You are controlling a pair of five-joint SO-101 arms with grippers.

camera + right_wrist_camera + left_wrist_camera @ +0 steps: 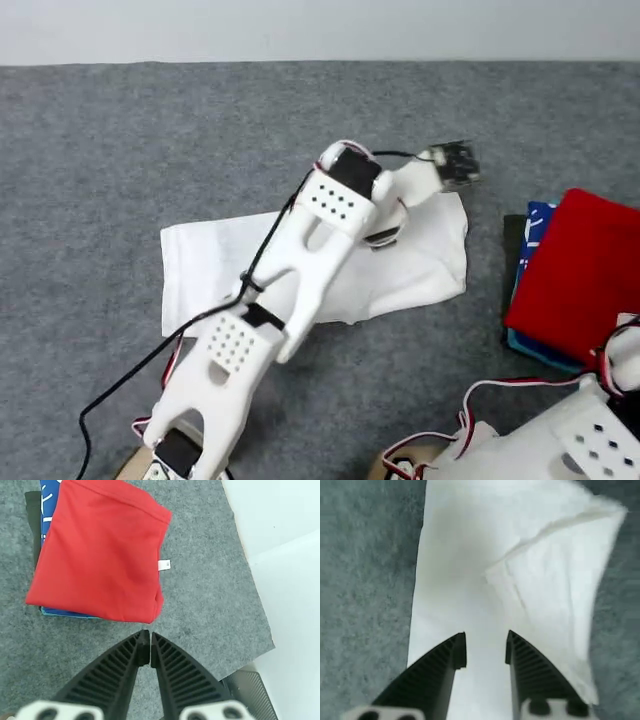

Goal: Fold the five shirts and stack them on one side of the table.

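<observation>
A white shirt [215,265] lies partly folded on the grey mat, with one layer turned over on itself [555,555]. My left gripper [486,652] hovers open just above that cloth, its fingers holding nothing; in the high view it sits over the shirt's right part [384,238]. At the mat's right side a folded red shirt [582,268] tops a stack, with a blue shirt [535,228] and a dark one [513,240] under it. My right gripper [146,642] is shut and empty, just off the near edge of the red shirt [100,555].
The grey mat [120,140] covers the table. Its right edge [252,580] meets a bare white surface close to the stack. A black cable [130,375] trails along the left arm. The right arm's body [560,440] fills the near right corner.
</observation>
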